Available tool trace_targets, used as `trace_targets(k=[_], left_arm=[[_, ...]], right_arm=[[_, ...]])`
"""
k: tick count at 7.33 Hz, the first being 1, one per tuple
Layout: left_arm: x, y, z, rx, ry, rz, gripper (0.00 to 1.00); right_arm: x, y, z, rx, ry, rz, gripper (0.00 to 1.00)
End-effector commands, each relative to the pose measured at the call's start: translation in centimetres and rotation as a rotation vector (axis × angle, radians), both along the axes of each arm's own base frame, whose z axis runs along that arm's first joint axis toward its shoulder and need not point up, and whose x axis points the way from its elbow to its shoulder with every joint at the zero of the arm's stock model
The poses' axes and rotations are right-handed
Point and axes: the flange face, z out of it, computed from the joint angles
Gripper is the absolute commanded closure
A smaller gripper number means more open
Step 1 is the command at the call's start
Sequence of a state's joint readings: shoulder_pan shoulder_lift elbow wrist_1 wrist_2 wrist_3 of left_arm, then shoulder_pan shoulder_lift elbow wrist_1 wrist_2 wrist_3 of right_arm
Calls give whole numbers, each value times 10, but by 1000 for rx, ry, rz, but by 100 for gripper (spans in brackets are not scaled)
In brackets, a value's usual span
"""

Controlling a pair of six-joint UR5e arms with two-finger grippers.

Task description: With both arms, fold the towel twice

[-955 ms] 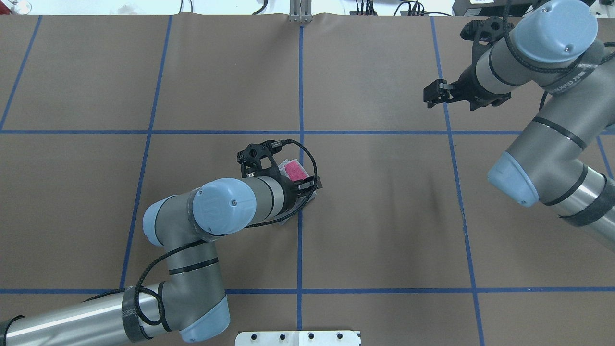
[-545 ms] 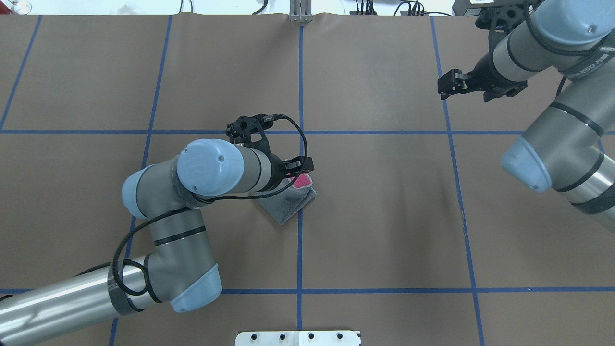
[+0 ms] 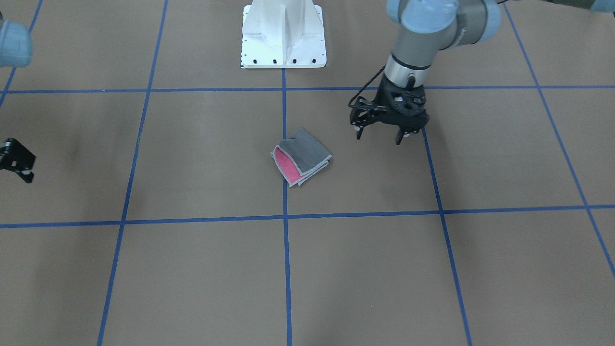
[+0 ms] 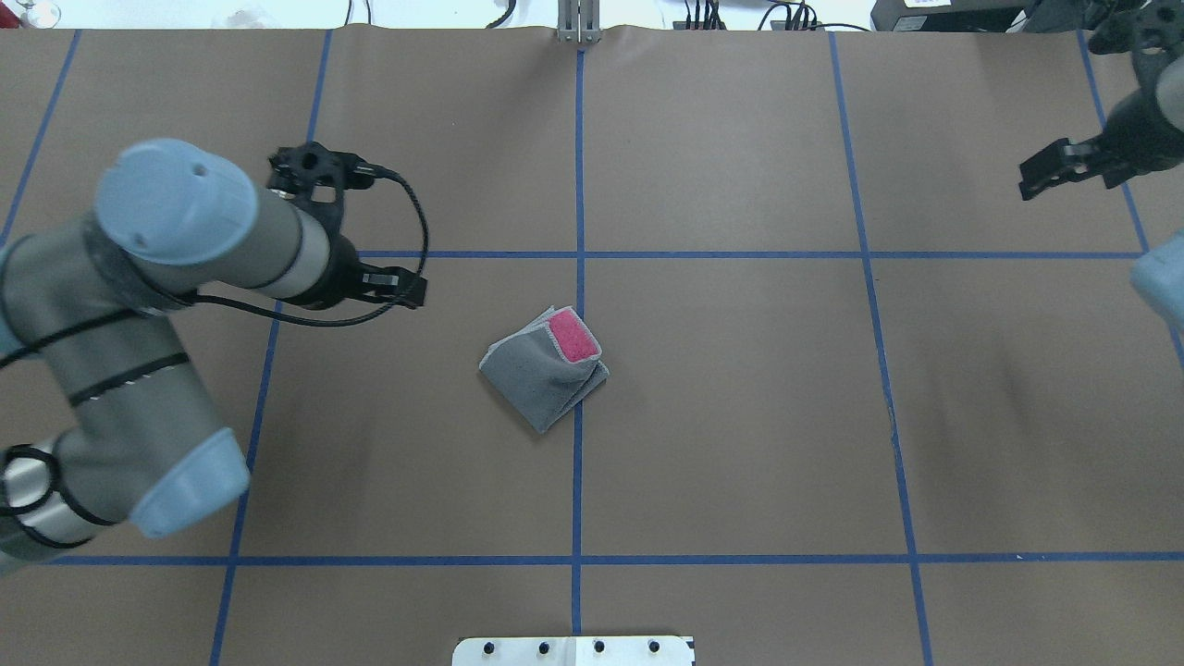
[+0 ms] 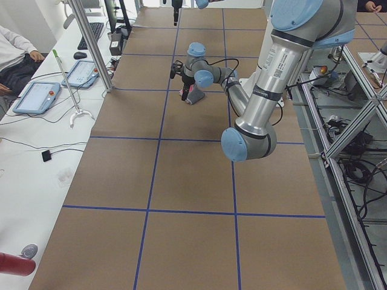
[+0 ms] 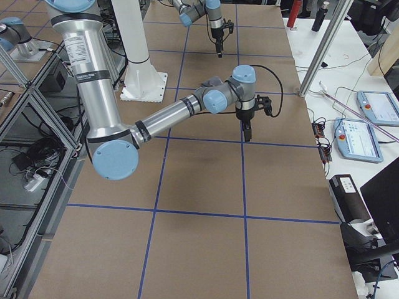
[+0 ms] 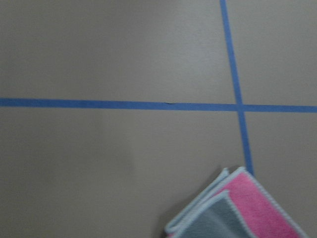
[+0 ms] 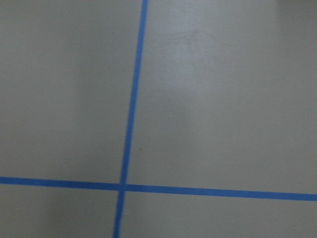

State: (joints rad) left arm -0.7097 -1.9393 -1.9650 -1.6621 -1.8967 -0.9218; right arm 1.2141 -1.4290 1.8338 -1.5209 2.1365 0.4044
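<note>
Tabletop [image 4: 740, 416] brown, blue-taped, bears folded towel [image 4: 541, 379]; left fingers [image 3: 398, 136] spread empty, right fingers [image 4: 1041, 174] unclear.

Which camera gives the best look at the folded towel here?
Overhead exterior: the towel lies whole and unobstructed, grey folds with a pink patch. Front-facing also shows it whole, slightly smaller. Left wrist catches one corner; exterior left gives a small, distant glimpse; exterior right shows a bit behind the arm; right wrist shows none.

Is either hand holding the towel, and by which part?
Nothing is held: the towel lies folded on the table, clear of left hand and right hand.
</note>
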Motion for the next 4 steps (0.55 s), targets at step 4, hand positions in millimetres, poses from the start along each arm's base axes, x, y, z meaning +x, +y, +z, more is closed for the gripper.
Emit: trace_targets(k=[4], left_arm=[[-261, -36, 162, 63, -127, 172, 0]], right_arm=[[188, 80, 183, -59, -14, -78, 0]])
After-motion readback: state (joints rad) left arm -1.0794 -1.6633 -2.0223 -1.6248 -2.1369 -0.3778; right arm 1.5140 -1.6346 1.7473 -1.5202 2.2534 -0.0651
